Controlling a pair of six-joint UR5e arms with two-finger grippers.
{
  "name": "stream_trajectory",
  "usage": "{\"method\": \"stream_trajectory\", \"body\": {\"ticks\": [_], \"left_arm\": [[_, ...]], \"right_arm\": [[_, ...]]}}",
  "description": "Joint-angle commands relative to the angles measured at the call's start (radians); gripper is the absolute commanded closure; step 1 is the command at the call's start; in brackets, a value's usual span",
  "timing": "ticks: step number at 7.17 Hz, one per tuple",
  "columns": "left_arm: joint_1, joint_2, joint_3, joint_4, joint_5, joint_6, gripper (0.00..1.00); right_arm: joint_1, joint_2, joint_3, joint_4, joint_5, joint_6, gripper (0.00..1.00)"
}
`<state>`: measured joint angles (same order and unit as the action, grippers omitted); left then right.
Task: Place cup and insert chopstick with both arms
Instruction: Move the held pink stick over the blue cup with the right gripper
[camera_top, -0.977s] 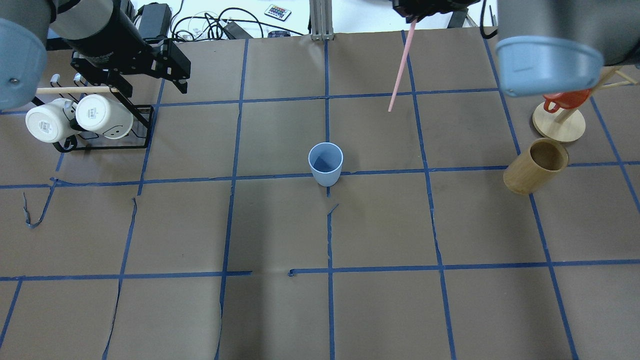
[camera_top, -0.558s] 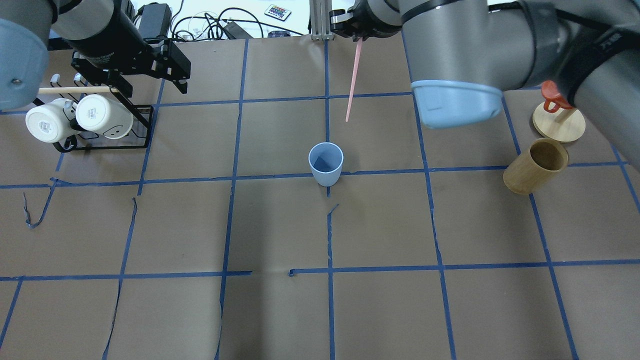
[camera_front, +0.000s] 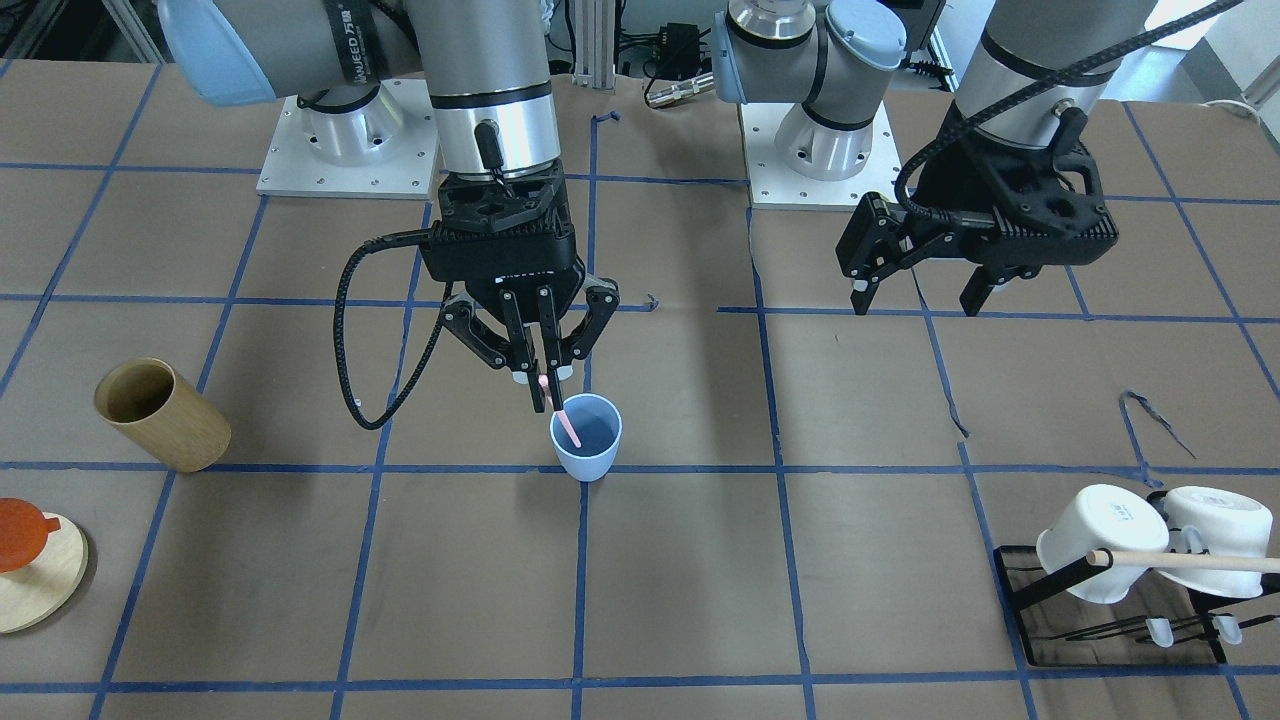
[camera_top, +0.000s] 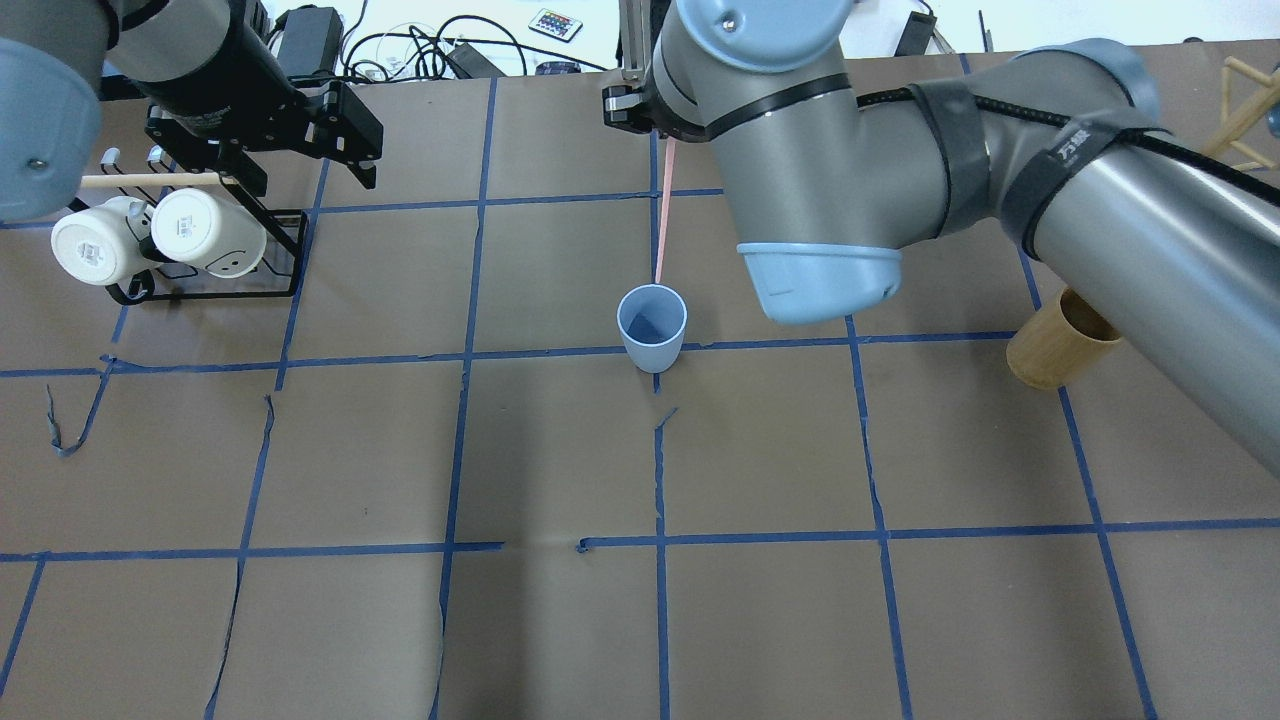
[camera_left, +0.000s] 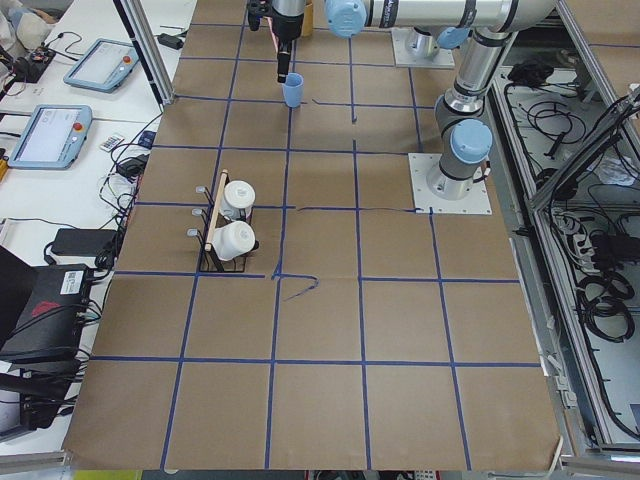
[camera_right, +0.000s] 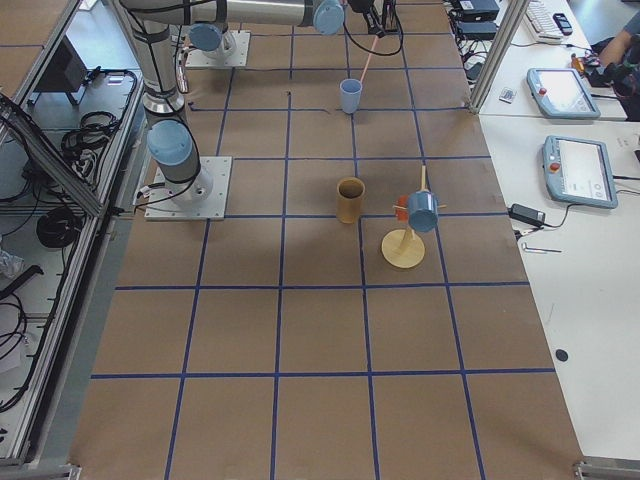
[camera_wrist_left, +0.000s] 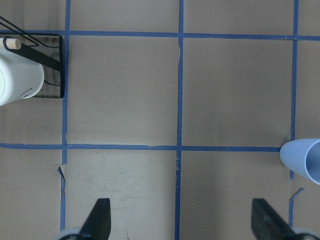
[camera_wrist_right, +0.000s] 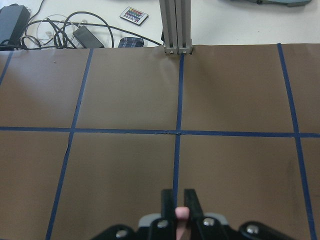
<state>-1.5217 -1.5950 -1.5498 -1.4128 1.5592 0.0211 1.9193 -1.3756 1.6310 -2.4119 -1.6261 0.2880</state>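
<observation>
The pale blue cup (camera_top: 651, 330) stands upright near the table's middle and also shows in the front view (camera_front: 590, 455). My right gripper (camera_front: 541, 384) hangs over the cup's robot side, shut on the top of the pink chopstick (camera_top: 662, 215). The stick slants down. Its lower tip lies at the cup's mouth and overlaps the dark blue inside in the front view (camera_front: 570, 428). In the right wrist view the fingers (camera_wrist_right: 192, 201) pinch the stick's end (camera_wrist_right: 182, 214). My left gripper (camera_front: 915, 295) is open and empty, hovering off to the cup's side; the cup shows at the left wrist view's edge (camera_wrist_left: 305, 157).
A black rack (camera_top: 285, 290) with two white mugs (camera_top: 205, 232) and a long wooden dowel (camera_top: 140, 181) stands below my left gripper. A tan wooden cylinder (camera_front: 160, 415) stands upright on the other side. Beyond it is a round wooden stand (camera_front: 45, 585) with a red cup.
My right arm has moved in a little from the right with the chopstick and lowered it, so its tip now meets the cup's mouth. The left arm and the cup have not moved.
</observation>
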Motion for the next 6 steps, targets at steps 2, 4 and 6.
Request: {"method": "stream_trajectory", "body": {"ticks": [2, 4, 6], "left_arm": [[0.008, -0.005, 0.01, 0.0, -0.005, 0.0, 0.0], [0.009, -0.005, -0.001, 0.0, -0.004, 0.0, 0.0], [0.008, 0.003, -0.001, 0.0, -0.002, 0.0, 0.0]], "right_arm": [[0.004, 0.003, 0.038, -0.019, -0.001, 0.022, 0.98], [0.006, 0.001, 0.046, -0.018, -0.001, 0.054, 0.65], [0.017, 0.001, 0.043, -0.021, -0.006, 0.072, 0.0]]}}
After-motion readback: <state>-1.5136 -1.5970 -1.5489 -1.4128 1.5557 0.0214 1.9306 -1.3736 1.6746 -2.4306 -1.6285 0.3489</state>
